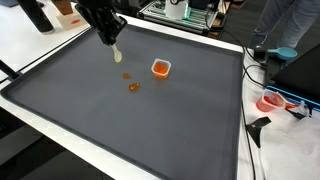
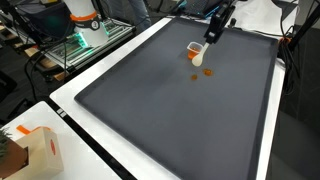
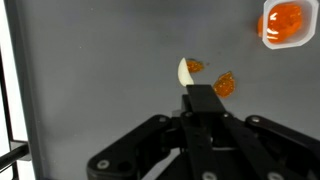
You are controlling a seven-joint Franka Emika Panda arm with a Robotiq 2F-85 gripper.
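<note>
My gripper (image 3: 202, 96) is shut on a white spoon (image 3: 184, 72), whose bowl sticks out past the fingertips; its handle is hidden between the fingers. In both exterior views the gripper (image 1: 109, 38) (image 2: 212, 33) hangs over the far part of the dark mat (image 1: 120, 120), with the spoon (image 1: 117, 54) pointing down, well above the mat. Two orange pieces (image 3: 195, 66) (image 3: 224, 84) lie on the mat beside the spoon bowl. A small clear cup with orange contents (image 1: 160, 68) (image 3: 283, 22) (image 2: 196, 48) stands a short way off.
The mat lies on a white table (image 1: 60, 135). Off one edge are an orange-and-white object (image 1: 272, 101), cables and a person (image 1: 285, 25). A cardboard box (image 2: 30, 150) and an equipment rack (image 2: 85, 35) stand past another edge.
</note>
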